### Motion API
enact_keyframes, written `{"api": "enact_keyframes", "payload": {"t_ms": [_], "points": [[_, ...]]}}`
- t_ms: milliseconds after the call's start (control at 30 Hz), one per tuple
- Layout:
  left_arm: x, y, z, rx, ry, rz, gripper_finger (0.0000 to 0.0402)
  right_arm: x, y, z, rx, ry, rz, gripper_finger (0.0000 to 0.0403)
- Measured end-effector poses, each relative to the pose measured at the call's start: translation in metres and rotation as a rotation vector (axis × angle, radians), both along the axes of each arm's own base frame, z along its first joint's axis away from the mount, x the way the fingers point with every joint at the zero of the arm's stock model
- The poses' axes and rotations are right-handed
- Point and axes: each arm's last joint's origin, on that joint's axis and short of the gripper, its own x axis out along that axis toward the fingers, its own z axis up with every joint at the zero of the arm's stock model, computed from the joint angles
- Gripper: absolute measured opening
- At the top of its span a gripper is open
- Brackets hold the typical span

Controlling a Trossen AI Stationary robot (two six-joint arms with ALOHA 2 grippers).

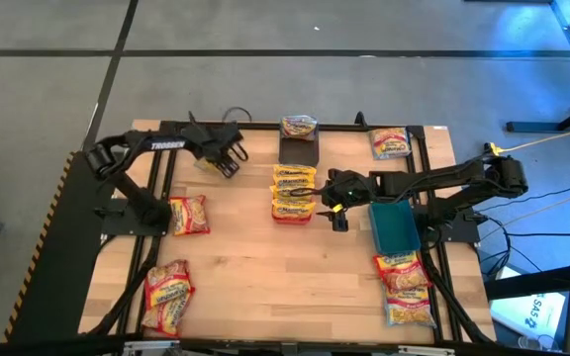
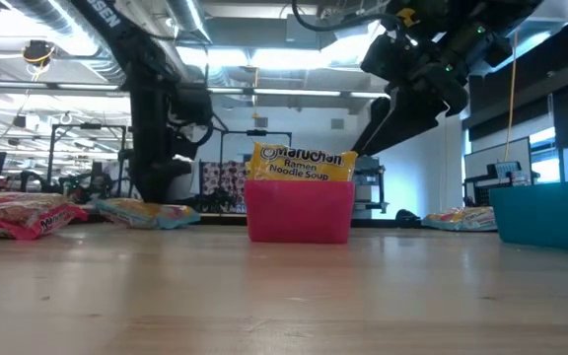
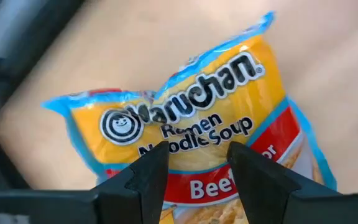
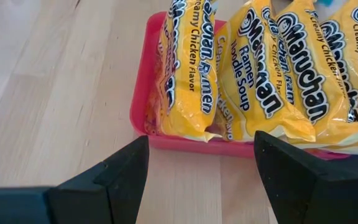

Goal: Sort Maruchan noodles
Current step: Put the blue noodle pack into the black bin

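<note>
Two pincers hang over the desk: the left pincer [image 1: 232,159] gripping a Beef Maruchan packet [image 3: 191,137] near the desk's [image 1: 245,287] far edge, the right pincer [image 1: 335,215] spread and empty just beside the red bin [image 4: 143,93] of Creamy Chicken packets [image 4: 185,68] mid-desk.

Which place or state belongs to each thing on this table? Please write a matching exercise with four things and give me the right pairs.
Things:
1. red bin
2. teal bin
3. left gripper
4. right gripper

Places or states:
A. closed on a beef packet near the far edge
B. holds chicken packets standing on edge
C. open, close beside the red bin
D. on the table's right side, nothing visible inside

Pairs: 1-B, 2-D, 3-A, 4-C
</note>
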Motion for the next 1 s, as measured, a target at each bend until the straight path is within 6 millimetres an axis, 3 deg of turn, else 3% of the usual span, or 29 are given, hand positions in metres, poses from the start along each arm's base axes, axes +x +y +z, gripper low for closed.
{"api": "enact_keyframes", "payload": {"t_ms": [267, 500, 1000], "points": [[0.034, -0.069, -0.001, -0.008, 0.011, -0.114, 0.0169, -0.002, 0.0, -0.002, 0.021, 0.028, -0.019, 0.0259], [0.049, -0.121, -0.001, -0.011, -0.03, -0.187, 0.0169, -0.007, 0.001, -0.001, 0.069, 0.062, -0.063, 0.0259], [0.059, -0.236, -0.001, -0.113, -0.228, -0.457, 0.0169, -0.015, 0.066, -0.002, 0.201, 0.105, -0.061, 0.0259]]}}
